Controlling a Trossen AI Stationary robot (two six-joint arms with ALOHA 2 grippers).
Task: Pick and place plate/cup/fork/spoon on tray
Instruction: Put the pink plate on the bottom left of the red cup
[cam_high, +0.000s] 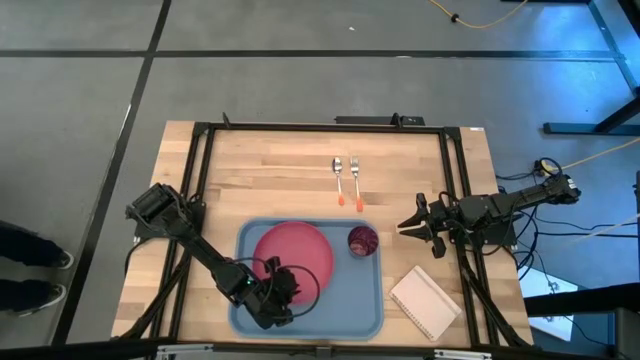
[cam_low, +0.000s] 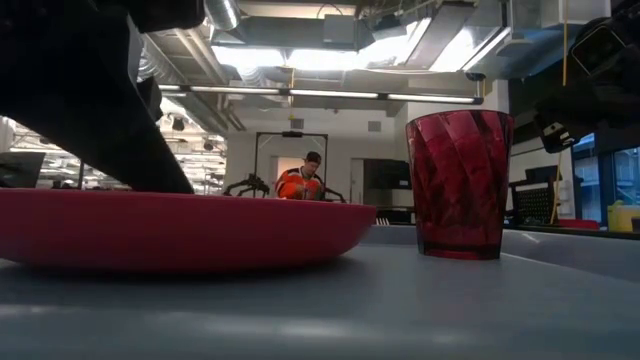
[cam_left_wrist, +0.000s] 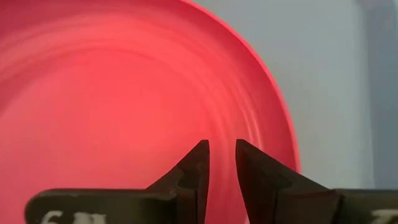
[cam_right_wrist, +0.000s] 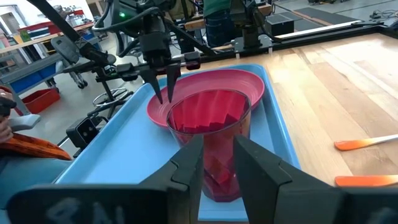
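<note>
While inside the tray: plate beside cup, apart.

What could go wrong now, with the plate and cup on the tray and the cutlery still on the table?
1. The left gripper hangs over the plate rim; lifting carelessly could drag the plate toward the cup.
2. The fork and spoon lie close side by side, so fingers might catch both.

left tool: fingers nearly together, arm reaching inward | right tool: slightly parted, arm extended inward
</note>
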